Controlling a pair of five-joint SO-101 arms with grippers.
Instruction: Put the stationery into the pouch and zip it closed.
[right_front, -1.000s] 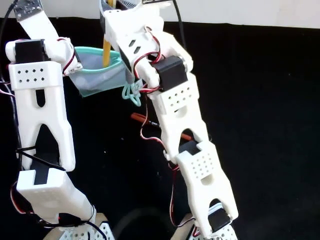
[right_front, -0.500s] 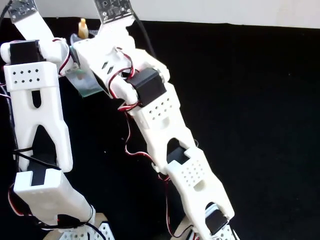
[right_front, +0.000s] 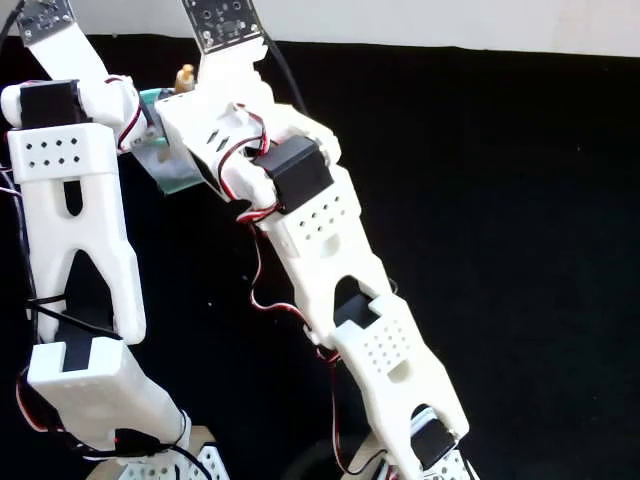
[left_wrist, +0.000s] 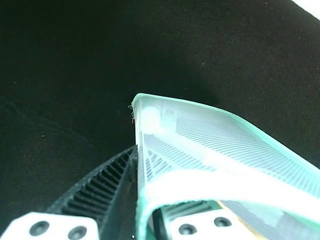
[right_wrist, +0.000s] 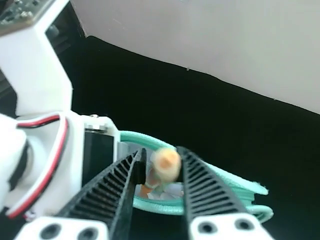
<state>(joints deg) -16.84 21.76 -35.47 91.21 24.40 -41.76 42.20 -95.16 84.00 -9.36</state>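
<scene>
The teal translucent pouch (left_wrist: 210, 145) hangs off the black table with my left gripper (left_wrist: 139, 172) shut on its edge; its ribbed finger (left_wrist: 100, 195) presses the pouch wall. In the high view a small part of the pouch (right_front: 172, 172) shows between the two arms. My right gripper (right_wrist: 161, 151) is slightly open around a yellow pencil (right_wrist: 166, 161), upright with its eraser end up, right over the pouch's open teal rim (right_wrist: 210, 204). From above, the pencil's top (right_front: 185, 76) pokes out beside the right arm's wrist (right_front: 225, 110).
The right arm (right_front: 340, 260) stretches diagonally across the black table (right_front: 520, 250) and covers its middle. The left arm (right_front: 75, 220) stands along the left edge. A white wall (right_wrist: 225, 45) lies beyond the table's far edge. Open black surface lies to the right.
The right arm has swung left over the pouch, hiding most of it and the red pen on the table. The pencil's top then dropped slightly and shifted right.
</scene>
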